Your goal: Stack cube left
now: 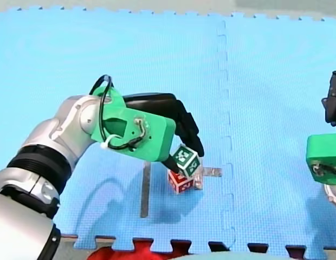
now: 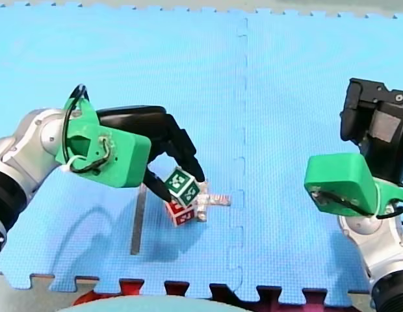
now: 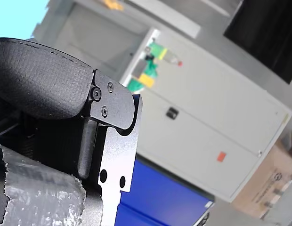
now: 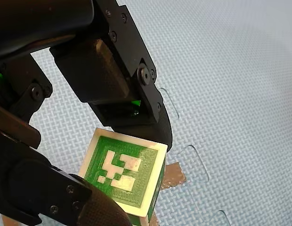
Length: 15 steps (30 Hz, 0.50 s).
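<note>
The red cube [image 2: 181,213] sits on the blue foam mat [image 2: 286,78] and serves as the reference for everything else. Directly on top of it is the green cube [image 2: 182,184], turned and tilted so that one corner points down toward the red cube; the two appear to touch, though it cannot be told whether the green one rests its full weight there. The left hand [image 2: 159,140] reaches in from the left of the red cube and is clenched around the green cube, with black fingers [image 2: 188,159] on its far side and another finger pressing its near left side. The second wrist view shows this grasp close up: the green cube [image 4: 127,176], with its white patterned face, is pinched between dark fingers [image 4: 136,94] above the mat. A short strip of silver tape [image 2: 214,199] lies on the mat just to the right of the red cube, touching or nearly touching it, and a longer grey strip [image 2: 138,218] lies a little to its left. The right hand [image 2: 374,123] is raised well to the right of the red cube, holding nothing; whether it is clenched or released cannot be told.
</note>
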### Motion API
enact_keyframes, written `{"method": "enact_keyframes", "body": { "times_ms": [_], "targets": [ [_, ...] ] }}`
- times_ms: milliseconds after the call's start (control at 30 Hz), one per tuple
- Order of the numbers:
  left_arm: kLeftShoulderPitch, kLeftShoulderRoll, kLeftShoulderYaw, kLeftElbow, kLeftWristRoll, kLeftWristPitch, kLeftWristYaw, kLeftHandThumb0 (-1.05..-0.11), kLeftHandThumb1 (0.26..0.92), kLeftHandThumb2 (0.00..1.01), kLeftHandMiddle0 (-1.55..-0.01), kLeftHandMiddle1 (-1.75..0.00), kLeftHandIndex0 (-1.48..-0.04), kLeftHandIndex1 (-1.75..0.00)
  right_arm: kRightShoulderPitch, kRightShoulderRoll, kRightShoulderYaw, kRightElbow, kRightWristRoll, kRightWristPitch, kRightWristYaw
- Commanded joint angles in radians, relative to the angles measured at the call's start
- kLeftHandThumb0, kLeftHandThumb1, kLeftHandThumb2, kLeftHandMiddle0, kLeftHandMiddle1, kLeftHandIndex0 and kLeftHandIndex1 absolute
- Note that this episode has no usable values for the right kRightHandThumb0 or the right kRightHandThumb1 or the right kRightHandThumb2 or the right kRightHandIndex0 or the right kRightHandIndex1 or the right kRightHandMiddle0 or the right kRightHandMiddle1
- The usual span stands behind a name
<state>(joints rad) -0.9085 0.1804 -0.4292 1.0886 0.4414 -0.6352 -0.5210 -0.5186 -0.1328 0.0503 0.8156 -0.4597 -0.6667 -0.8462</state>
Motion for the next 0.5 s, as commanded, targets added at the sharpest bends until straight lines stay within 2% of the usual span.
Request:
{"method": "enact_keyframes", "body": {
  "times_ms": [0,467],
  "targets": [
    [-0.005,0.005,-0.003,-0.005,0.003,0.005,0.002,-0.45,0.82,0.01,-1.07,-1.75,-1.34,-0.01,-0.003,-0.005,-0.003,-0.003,0.002,0.003,-0.003],
    [-0.001,0.0,-0.012,-0.015,0.013,0.018,0.018,-0.442,0.828,0.01,-1.08,-1.75,-1.36,-0.02,0.004,-0.007,-0.003,-0.017,-0.003,0.001,-0.006]
  ]
}}
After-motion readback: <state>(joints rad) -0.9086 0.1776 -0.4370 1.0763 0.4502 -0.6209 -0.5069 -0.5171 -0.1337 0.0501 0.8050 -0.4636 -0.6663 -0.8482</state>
